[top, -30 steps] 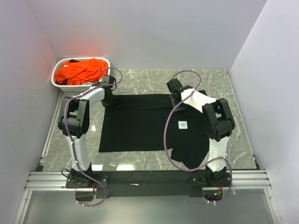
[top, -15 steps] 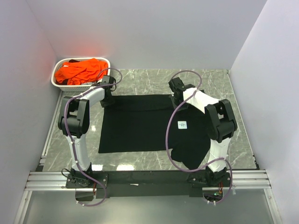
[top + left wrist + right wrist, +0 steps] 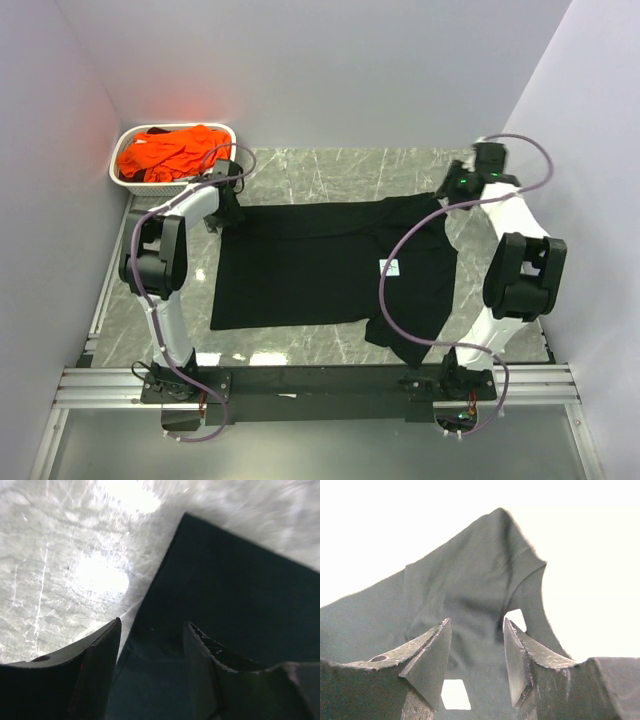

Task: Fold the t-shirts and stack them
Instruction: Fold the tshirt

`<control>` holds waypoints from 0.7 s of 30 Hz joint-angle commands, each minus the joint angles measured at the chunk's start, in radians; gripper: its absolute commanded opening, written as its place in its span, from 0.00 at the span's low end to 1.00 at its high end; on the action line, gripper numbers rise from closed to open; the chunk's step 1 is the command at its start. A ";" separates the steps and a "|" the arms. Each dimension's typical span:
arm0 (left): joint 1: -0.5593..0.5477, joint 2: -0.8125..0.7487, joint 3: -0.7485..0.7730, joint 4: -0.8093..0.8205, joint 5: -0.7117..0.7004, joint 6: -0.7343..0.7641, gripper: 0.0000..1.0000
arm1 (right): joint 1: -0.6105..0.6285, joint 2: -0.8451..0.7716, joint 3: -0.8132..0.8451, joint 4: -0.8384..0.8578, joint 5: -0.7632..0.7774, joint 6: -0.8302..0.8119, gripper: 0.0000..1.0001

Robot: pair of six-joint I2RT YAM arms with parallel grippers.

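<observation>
The black t-shirt lies partly folded. The left gripper and right gripper have their fingers apart, holding nothing.

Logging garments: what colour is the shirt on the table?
The t-shirt is black, clearest from the top external view.

2 white-black arms, purple cables

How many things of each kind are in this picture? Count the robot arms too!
black t-shirt: 1
orange clothes pile: 1 (how many shirts are in it, I cannot tell)
white basket: 1
robot arms: 2, the left arm and the right arm
Total: 5
</observation>
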 commanded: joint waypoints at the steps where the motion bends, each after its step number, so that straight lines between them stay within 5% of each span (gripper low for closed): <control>1: 0.000 -0.104 0.024 0.041 0.033 -0.024 0.59 | -0.083 0.032 -0.021 0.130 -0.173 0.145 0.54; 21: 0.023 0.105 0.107 0.112 0.074 -0.043 0.57 | -0.169 0.474 0.252 0.235 -0.386 0.274 0.49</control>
